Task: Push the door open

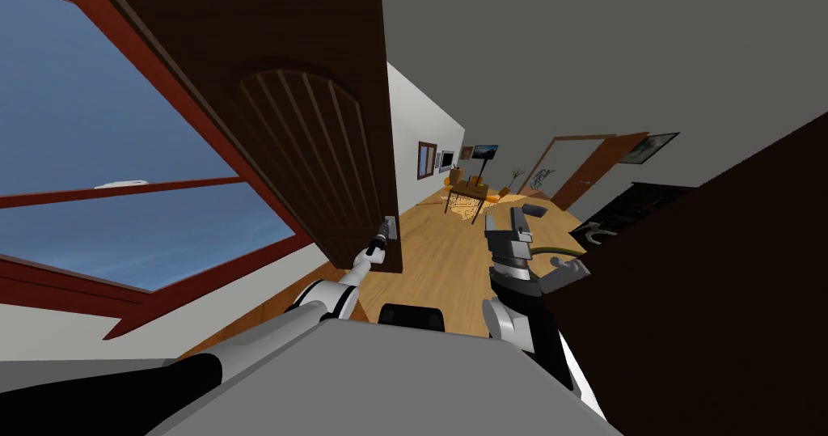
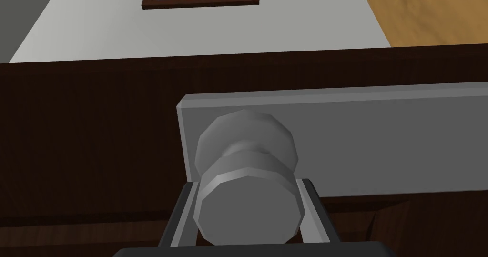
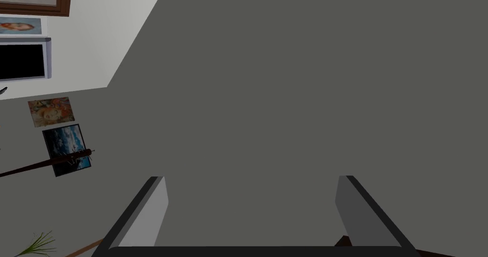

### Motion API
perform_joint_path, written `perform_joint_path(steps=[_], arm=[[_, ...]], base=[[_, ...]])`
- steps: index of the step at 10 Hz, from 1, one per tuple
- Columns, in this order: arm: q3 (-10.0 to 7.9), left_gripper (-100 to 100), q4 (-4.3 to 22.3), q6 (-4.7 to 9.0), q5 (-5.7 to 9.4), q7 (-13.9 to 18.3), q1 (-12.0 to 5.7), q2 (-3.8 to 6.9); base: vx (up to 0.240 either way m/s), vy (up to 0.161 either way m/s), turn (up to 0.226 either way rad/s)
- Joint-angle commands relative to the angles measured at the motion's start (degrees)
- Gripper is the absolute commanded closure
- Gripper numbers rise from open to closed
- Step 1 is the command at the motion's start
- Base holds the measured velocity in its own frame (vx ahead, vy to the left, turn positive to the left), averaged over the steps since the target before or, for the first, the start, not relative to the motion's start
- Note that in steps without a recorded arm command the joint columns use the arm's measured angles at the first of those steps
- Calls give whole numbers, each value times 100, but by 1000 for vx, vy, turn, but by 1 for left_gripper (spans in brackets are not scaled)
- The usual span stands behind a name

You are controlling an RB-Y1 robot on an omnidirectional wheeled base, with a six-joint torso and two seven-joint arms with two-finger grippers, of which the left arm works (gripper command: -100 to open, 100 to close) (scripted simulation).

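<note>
Left gripper (image 2: 248, 185) clamped on grey door knob (image 2: 248, 213), dark brown door (image 1: 307, 132), right gripper (image 3: 252, 179) fingers apart

The dark brown door (image 1: 307, 116) (an arched, ribbed panel set in its face) stands partly open, with a round grey knob (image 2: 248, 197) on a grey plate (image 2: 381, 139) near its free edge.

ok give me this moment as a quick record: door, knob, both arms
door: dark brown, arched slatted panel; wood floor visible past its free edge
knob: grey, round, on a grey plate near the door's edge
left gripper: fingers pressing the knob's sides
right gripper: fingers open, holding nothing, away from the door
task state: knob gripped, ready to push
</note>
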State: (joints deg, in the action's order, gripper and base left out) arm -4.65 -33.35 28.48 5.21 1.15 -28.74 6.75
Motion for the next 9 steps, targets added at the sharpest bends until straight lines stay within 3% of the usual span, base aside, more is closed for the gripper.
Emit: perform_joint_path(steps=[1, 7, 9], arm=[[-133, 100, 72, 38, 50, -60, -61, 55], [-362, 100, 83, 22, 140, -172, -54, 94], [-430, 100, 159, 53, 166, -188, -70, 157]], base=[[181, -145, 106], [146, -112, 64], [93, -50, 43]])
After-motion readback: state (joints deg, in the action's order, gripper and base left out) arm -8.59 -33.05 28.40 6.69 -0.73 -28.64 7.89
